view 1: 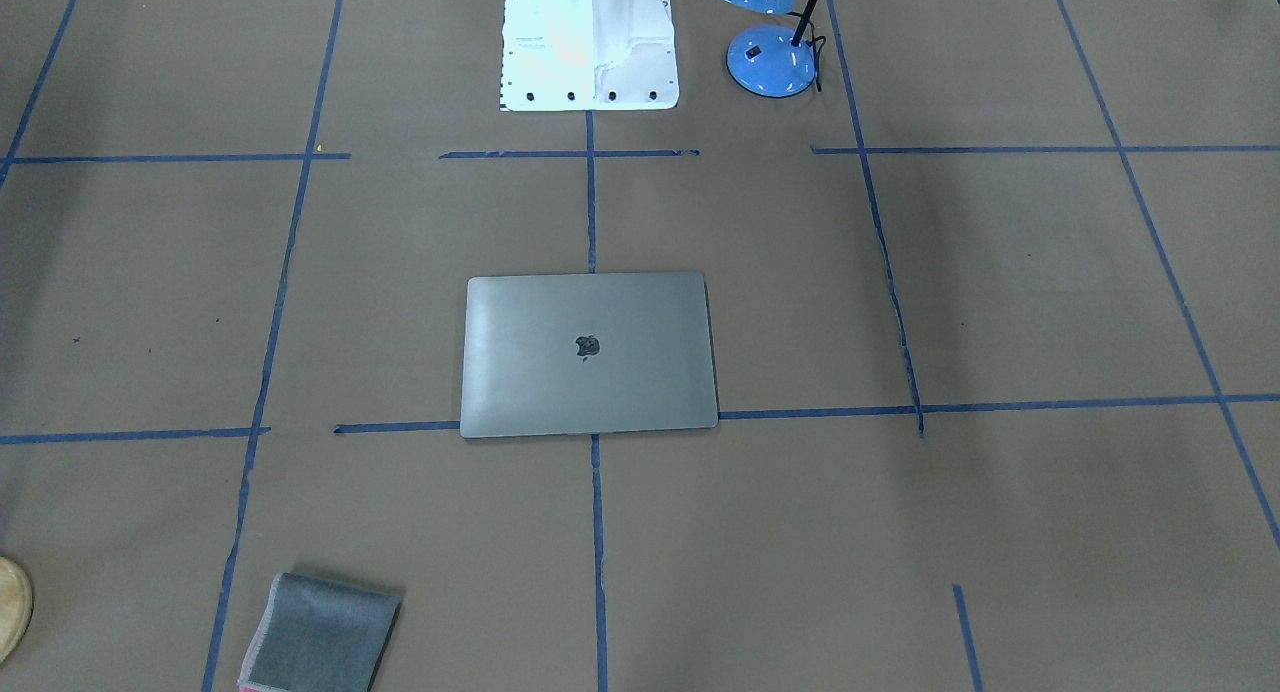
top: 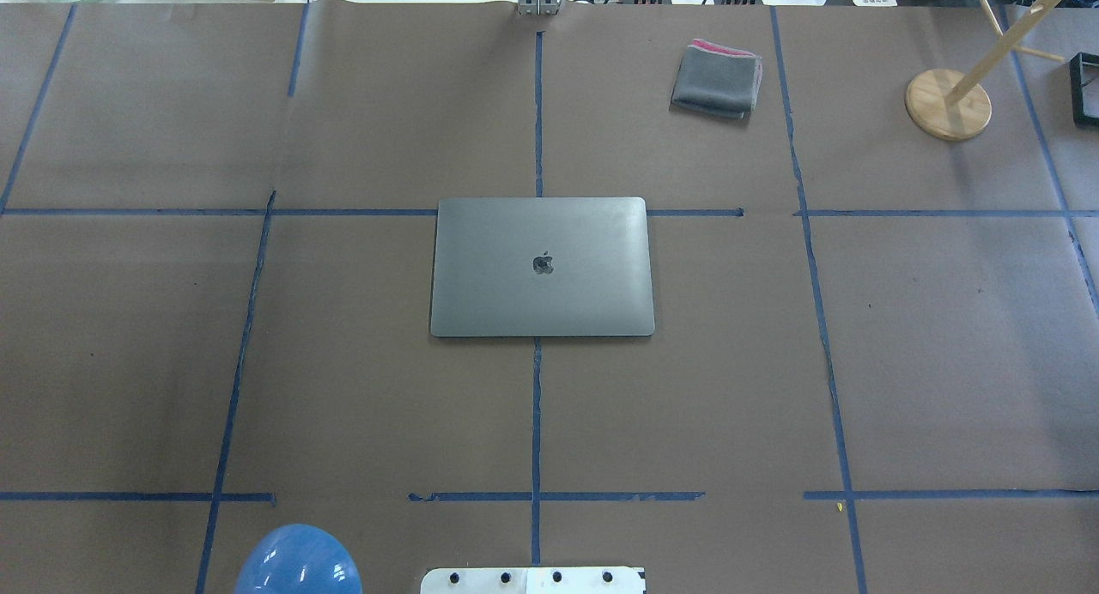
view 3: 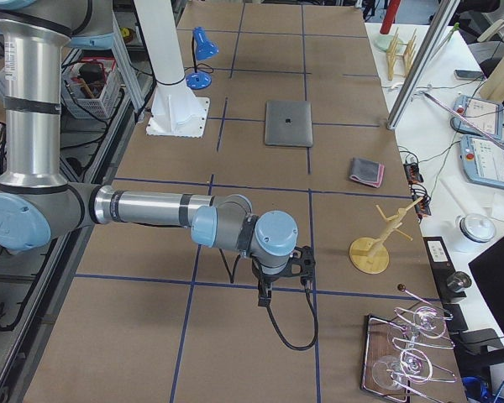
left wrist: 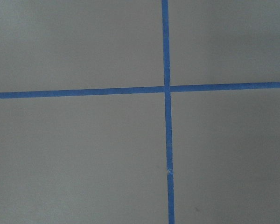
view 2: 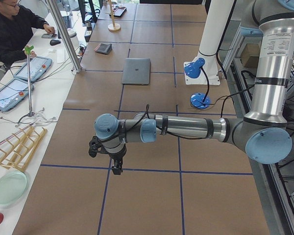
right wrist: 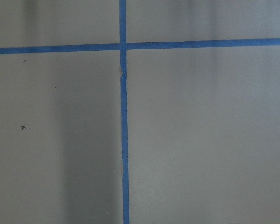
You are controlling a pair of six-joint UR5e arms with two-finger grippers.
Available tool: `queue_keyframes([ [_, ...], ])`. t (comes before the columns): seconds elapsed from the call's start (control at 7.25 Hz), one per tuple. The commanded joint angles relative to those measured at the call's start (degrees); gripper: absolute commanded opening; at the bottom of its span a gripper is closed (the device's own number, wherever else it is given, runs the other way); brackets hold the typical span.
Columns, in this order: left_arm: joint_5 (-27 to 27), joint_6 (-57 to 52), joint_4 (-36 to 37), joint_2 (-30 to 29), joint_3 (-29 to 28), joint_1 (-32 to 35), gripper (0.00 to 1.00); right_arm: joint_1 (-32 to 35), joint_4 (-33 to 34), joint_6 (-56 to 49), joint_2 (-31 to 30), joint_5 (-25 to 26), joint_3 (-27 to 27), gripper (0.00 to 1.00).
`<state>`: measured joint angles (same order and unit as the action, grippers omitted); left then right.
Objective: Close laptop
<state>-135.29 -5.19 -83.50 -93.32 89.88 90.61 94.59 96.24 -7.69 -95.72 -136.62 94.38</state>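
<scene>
1. The laptop is being shown lying flat on the brown-papered table. Its lid is fully down and the dark apple logo is facing up.
2. A crossing of blue tape lines is being covered by the laptop.
3. The left gripper is being held above bare paper, well apart from the laptop, off its left side. Whether its jaws are open or closed cannot be told.
4. The right gripper is being held above the table, well apart from the laptop, off its right side. The state of its jaws cannot be told either.
5. Only paper and tape crossings are being caught by both wrist cameras.
6. A folded grey cloth is being seen beyond the laptop's far right corner, apart from it.
7. A blue desk lamp is being seen on the robot's side of the laptop, toward its left.
</scene>
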Motion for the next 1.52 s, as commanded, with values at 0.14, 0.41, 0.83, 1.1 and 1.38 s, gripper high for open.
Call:
queue_keyframes([
  [0.14,0.02,0.00,0.00,-0.01,0.12,0.00,1.00,0.51,-3.96,0.31,0.09,-0.49,-2.53,1.00],
  [0.41,-0.06,0.00,0.00,-0.01,0.20,0.00,1.00,0.51,-3.87,0.31,0.09,-1.46,-2.53,1.00],
  [0.83,0.02,0.00,0.00,-0.10,0.20,0.00,1.00,0.60,-3.96,0.31,0.09,-1.55,-2.44,1.00],
  [1.1,0.02,0.00,0.00,-0.10,0.29,0.00,1.00,0.60,-3.96,0.31,0.09,-1.55,-2.44,1.00],
  [1.38,0.02,-0.08,0.00,-0.10,0.29,0.00,1.00,0.60,-3.96,0.22,0.18,-1.63,-2.35,1.00],
])
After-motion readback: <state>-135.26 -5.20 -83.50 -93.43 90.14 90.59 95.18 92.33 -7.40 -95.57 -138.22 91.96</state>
